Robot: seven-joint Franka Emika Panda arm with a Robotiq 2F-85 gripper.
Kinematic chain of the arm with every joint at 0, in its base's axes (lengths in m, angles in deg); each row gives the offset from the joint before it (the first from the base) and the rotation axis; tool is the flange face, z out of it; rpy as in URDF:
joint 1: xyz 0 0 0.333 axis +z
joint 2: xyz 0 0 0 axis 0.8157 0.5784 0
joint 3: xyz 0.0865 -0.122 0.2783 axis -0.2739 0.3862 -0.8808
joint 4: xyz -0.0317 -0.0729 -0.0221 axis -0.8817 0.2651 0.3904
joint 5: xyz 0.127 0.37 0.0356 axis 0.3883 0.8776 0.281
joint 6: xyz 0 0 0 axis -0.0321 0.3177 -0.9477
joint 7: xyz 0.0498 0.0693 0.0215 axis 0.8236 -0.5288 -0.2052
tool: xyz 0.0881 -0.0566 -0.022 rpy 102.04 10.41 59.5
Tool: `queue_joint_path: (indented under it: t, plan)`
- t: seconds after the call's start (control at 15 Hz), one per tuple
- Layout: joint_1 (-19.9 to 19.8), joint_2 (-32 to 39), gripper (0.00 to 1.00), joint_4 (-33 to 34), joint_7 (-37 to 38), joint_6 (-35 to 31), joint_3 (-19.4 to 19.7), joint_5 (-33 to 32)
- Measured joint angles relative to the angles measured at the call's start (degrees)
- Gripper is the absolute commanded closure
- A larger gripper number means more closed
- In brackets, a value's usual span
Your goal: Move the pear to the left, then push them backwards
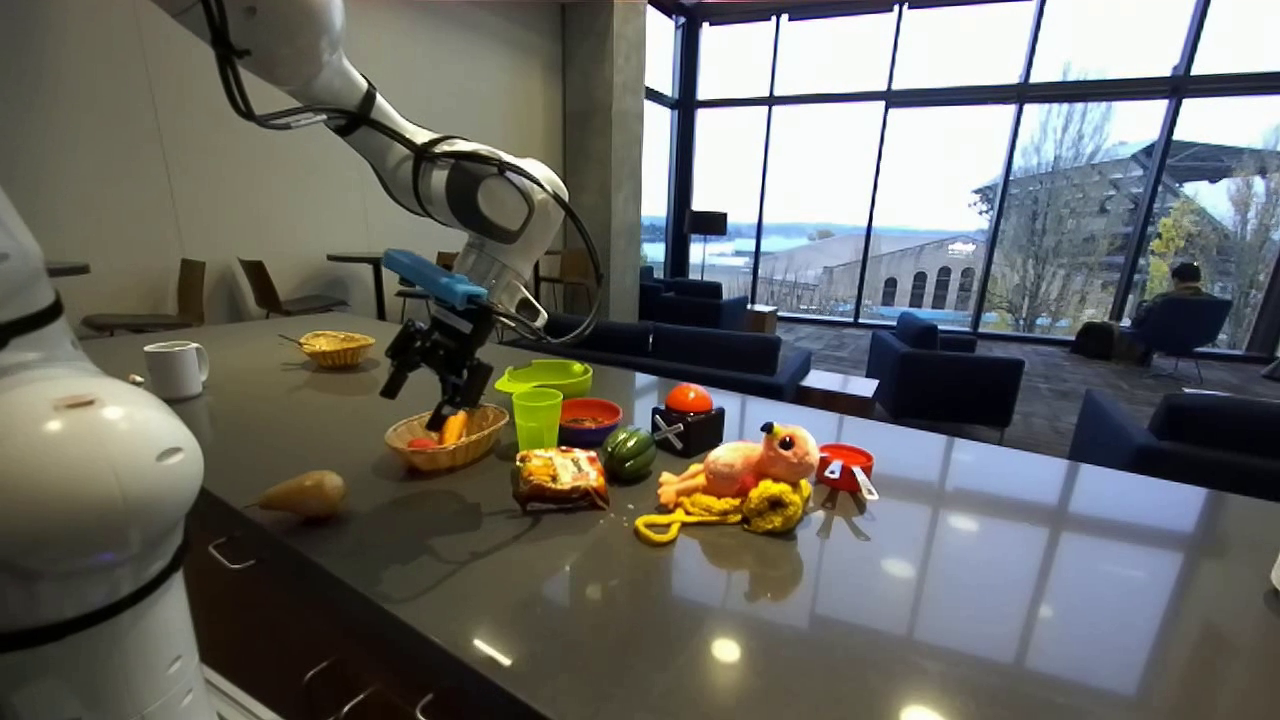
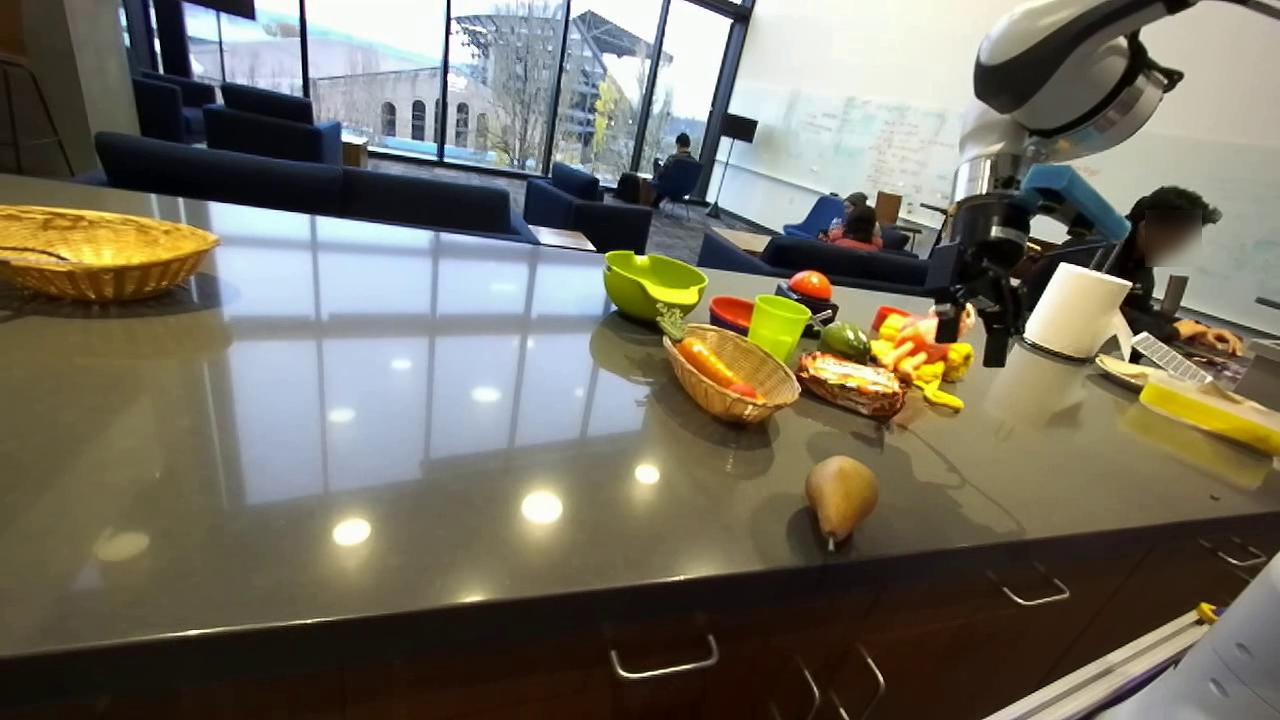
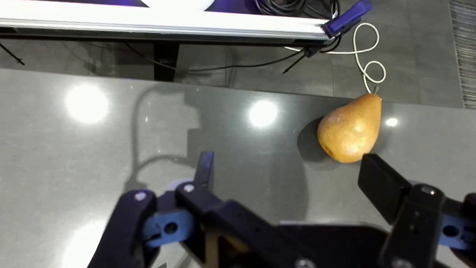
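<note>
While the pear (image 3: 349, 128) sits at upper right of the wrist view, on the counter (image 3: 230, 149) near its edge, its long axis slants from a fat lower-left end to a tapered upper-right one. It shows just up-frame from the finger (image 3: 385, 188) at right, off-centre from the gripper (image 3: 288, 165), whose jaws stand wide with nothing between; probably they must shift toward upper right before lowering.

white mug (image 1: 172, 371), lime-green cup (image 2: 778, 326), carrot (image 2: 708, 362) in wicker basket (image 2: 718, 402), pink plush toy (image 1: 745, 470)
</note>
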Motion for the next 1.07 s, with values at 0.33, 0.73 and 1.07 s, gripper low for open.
queue_joint_path:
  t: [0.33, 0.73, 1.07]
  plan:
    - [-0.01, -2.52, 0.00, -0.90, 0.01, 3.22, 0.06, -0.08]
    - [-0.01, -2.60, 0.00, -0.94, 0.01, 3.35, 0.09, -0.08]
    - [-0.01, -2.60, 0.00, -0.95, 0.01, 3.36, 0.10, -0.08]
